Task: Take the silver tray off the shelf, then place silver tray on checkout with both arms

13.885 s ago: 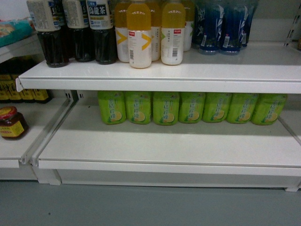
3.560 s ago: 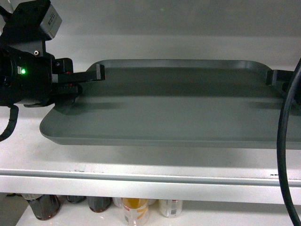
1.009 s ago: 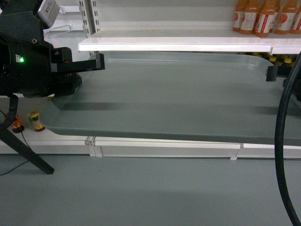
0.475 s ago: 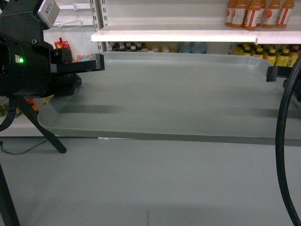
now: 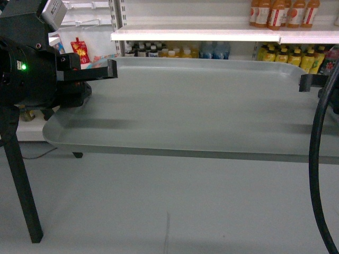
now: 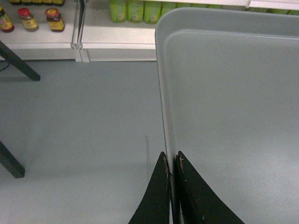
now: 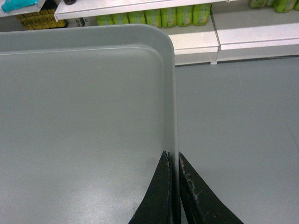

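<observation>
Silver tray [image 5: 190, 106] hangs in the air in the head view, level, its long axis running left to right across the frame, above grey floor [image 5: 159, 211]. Left gripper [image 5: 108, 70] pinches the tray's left short edge, and right gripper [image 5: 306, 82] meets the right short edge, though only a finger stub shows there behind a black cable [image 5: 315, 159]. Stocked shelves [image 5: 196, 36] stand well behind the tray. A slanted black leg [image 5: 21, 180] stands at lower left; no white checkout top is visible, so which way it lies cannot be told.

Left wrist view: two black fingers [image 6: 161, 196] are closed tight on the tray's rim [image 6: 161, 93], the tray stretching away to the right over bare floor.

Right wrist view: the fingers [image 7: 189, 196] clamp the opposite rim [image 7: 174, 93] likewise, the tray stretching left. Each arm holds one end, equally near.
</observation>
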Available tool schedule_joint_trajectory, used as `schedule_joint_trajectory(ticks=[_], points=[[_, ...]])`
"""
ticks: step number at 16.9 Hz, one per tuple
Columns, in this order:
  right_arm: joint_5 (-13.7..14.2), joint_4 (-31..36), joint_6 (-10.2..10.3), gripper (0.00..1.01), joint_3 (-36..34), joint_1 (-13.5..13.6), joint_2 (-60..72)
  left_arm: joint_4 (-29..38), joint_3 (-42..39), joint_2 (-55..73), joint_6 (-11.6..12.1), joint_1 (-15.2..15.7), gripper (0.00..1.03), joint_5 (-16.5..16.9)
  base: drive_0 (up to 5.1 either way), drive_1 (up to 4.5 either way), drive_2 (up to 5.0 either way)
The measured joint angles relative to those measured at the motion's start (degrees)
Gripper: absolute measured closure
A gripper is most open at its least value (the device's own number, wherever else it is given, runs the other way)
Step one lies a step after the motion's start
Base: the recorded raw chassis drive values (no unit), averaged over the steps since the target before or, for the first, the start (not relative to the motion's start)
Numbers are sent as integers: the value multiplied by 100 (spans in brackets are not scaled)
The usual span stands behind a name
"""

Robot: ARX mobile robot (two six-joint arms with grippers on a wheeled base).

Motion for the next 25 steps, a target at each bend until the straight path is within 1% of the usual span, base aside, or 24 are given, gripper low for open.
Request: schedule_joint_trajectory(ticks=[24, 25], points=[[9, -11, 0, 99, -2, -2, -9, -2, 4, -2, 4, -9, 100, -2, 3, -417, 422], [9, -11, 0, 99, -2, -2, -9, 0, 4, -2, 4, -11, 100, 0, -478, 236, 236]])
